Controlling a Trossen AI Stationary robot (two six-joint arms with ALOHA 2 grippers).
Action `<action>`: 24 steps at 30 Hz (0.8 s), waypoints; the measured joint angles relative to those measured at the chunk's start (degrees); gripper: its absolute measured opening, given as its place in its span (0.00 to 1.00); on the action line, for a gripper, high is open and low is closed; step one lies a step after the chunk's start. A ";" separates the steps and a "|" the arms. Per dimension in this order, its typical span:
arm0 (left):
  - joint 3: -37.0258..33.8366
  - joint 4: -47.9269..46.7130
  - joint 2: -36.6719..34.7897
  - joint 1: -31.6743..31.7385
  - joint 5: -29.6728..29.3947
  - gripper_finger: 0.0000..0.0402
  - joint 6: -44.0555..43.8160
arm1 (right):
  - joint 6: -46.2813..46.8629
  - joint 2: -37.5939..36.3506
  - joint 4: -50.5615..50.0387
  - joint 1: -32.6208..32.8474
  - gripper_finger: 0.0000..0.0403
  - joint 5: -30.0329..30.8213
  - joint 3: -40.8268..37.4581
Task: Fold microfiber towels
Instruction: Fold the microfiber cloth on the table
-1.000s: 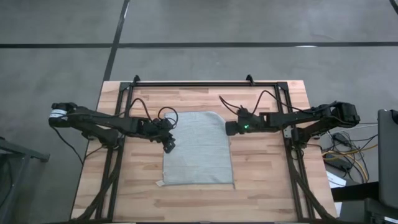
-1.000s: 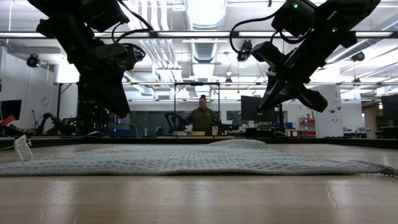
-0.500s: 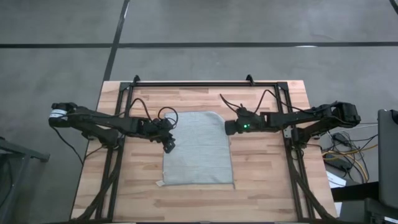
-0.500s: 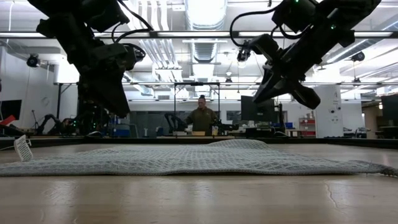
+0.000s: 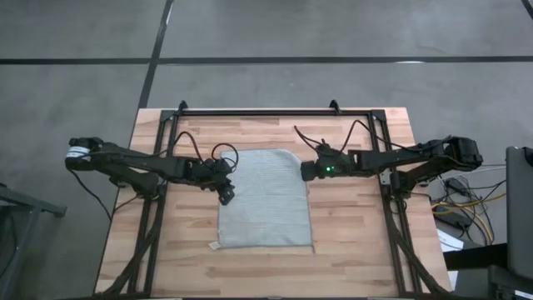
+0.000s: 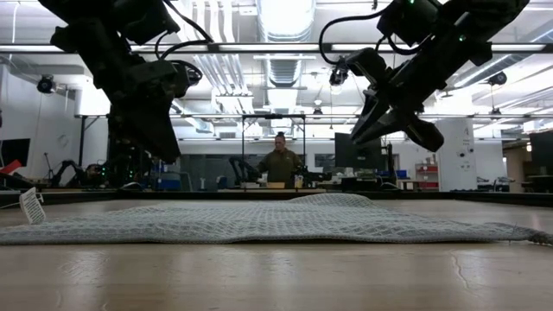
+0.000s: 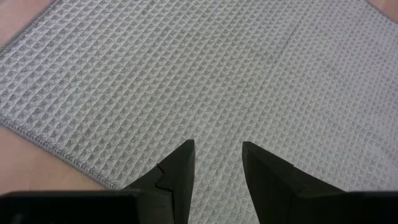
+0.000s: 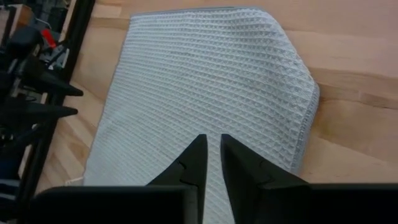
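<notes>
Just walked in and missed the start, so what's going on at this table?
Two robot arms are working over a grey waffle-weave microfiber towel lying flat on the wooden table. The left gripper hangs open above the towel's left edge. The right gripper, fingers slightly apart, hangs above its right edge near the far corner. Neither holds the cloth; no fold is made yet.

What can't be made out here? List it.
- Towel: the tag at its near-left corner is too small to read in the high view.
- Towel's far edge: hidden behind its own raised fold in the low view.
- Left wrist view: the picture's edges cut off the towel's corners.
</notes>
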 joint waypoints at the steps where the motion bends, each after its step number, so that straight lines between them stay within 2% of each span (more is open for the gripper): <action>1: 0.00 0.02 0.00 0.00 0.00 0.34 0.00 | 0.01 0.02 -0.19 0.00 0.13 0.03 0.00; 12: 0.00 0.02 0.00 0.00 0.02 0.34 0.00 | -0.01 0.08 -2.67 0.00 0.33 1.71 0.00; 24: -0.02 0.02 0.00 -0.01 0.02 0.34 -0.01 | 1.12 0.07 -2.67 -0.37 0.37 3.86 0.00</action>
